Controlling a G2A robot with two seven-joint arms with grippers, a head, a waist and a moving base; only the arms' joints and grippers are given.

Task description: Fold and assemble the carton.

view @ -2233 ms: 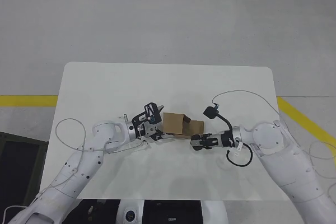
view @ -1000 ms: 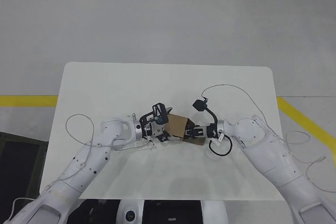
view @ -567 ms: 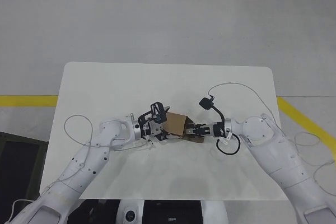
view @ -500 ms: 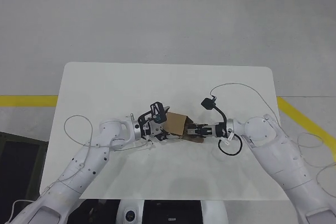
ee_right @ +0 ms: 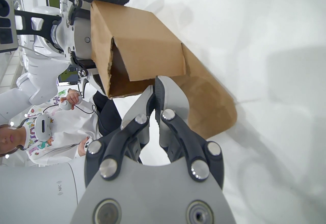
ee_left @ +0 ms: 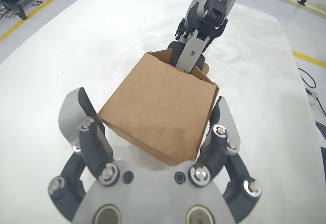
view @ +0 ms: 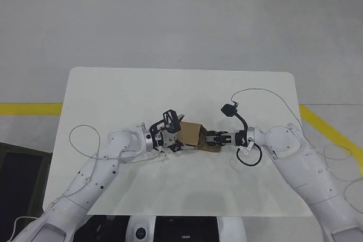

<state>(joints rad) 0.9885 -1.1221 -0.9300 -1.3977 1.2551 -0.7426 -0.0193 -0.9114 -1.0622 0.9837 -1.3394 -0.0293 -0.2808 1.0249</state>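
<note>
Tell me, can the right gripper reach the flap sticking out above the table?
Probably yes: the right gripper sits at the open end of the carton, the flap lies just beside it, nothing between.

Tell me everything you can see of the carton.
The carton is plain brown cardboard, a small box on its side above the middle of the white table, partly assembled. One end is open, with a flap folded inward and a long rounded flap sticking out above the table. The left gripper has its other end between its wide-open fingers. The right gripper, fingers together, touches the open end.
</note>
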